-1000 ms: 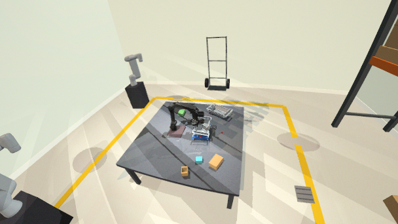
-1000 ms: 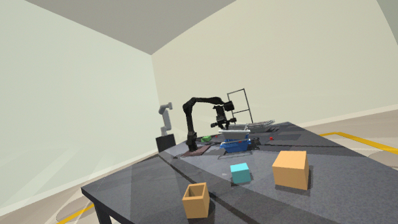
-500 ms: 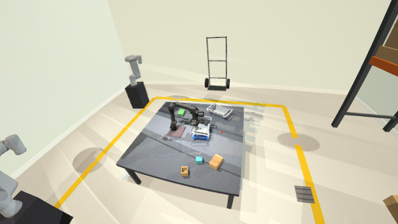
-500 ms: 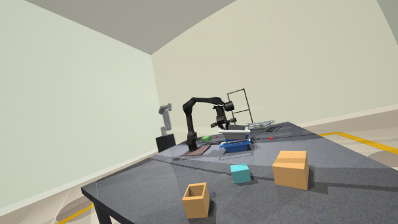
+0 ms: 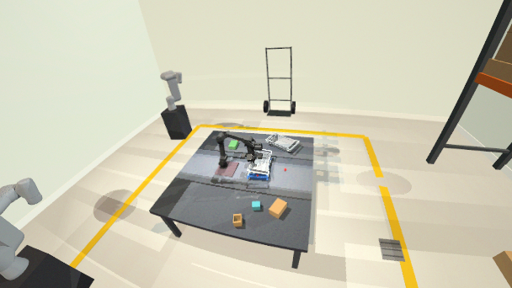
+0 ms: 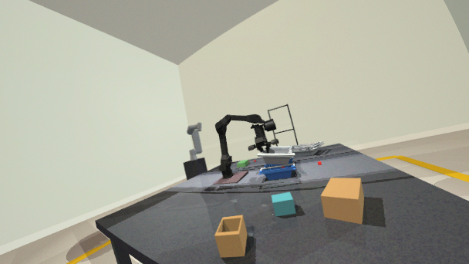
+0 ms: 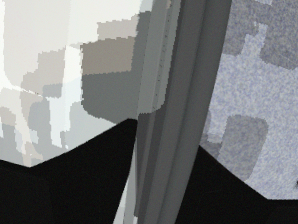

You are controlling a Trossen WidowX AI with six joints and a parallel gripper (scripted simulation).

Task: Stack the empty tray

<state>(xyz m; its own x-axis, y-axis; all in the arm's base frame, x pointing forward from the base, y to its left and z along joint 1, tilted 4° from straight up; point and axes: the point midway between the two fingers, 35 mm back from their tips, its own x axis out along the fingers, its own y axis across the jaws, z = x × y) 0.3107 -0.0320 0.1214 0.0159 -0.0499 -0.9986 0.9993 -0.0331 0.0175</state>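
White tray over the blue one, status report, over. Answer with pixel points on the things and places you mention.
Jaws [image 5: 252, 159] [image 6: 265, 151] shut on white tray [image 5: 260, 165] [image 6: 276, 158]. White tray above blue tray [image 5: 258, 177] [image 6: 278, 174], not released. Contact with bars unclear.
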